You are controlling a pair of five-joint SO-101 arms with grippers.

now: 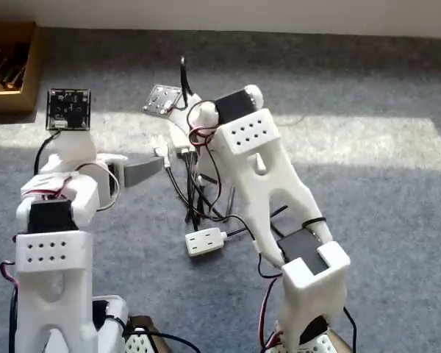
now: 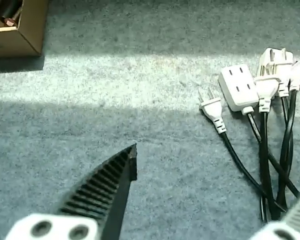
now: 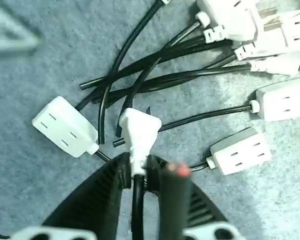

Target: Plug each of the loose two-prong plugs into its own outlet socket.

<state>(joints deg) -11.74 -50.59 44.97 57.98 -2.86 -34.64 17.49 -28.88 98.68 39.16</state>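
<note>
A wooden box [image 1: 7, 70] sits in the upper left corner of the high view, on the grey carpet [image 1: 382, 220]. Below it, along the left edge, stands the left arm. Its end effector [image 2: 217, 175] is spread wide over bare carpet and holds nothing. One black finger [image 2: 112, 182] shows at the lower left of the left wrist view.

Right of centre in that view, a loose plug [image 2: 211, 106] lies flat with its prongs pointing up the frame. It is just beside a white outlet block [image 2: 238, 86]. Further plugs [image 2: 274, 70] bunch at the right edge, and black cords [image 2: 264, 160] run down the frame from them.

The right arm crosses the high view from the centre to the lower right. In the right wrist view, the right end effector [image 3: 140, 167] is pinching the neck of a held plug [image 3: 139, 131], low in the middle of the frame. A left outlet block [image 3: 65, 126] lies near it but apart. Two right outlet blocks [image 3: 238, 150] lie at the lower right and the right edge.
</note>
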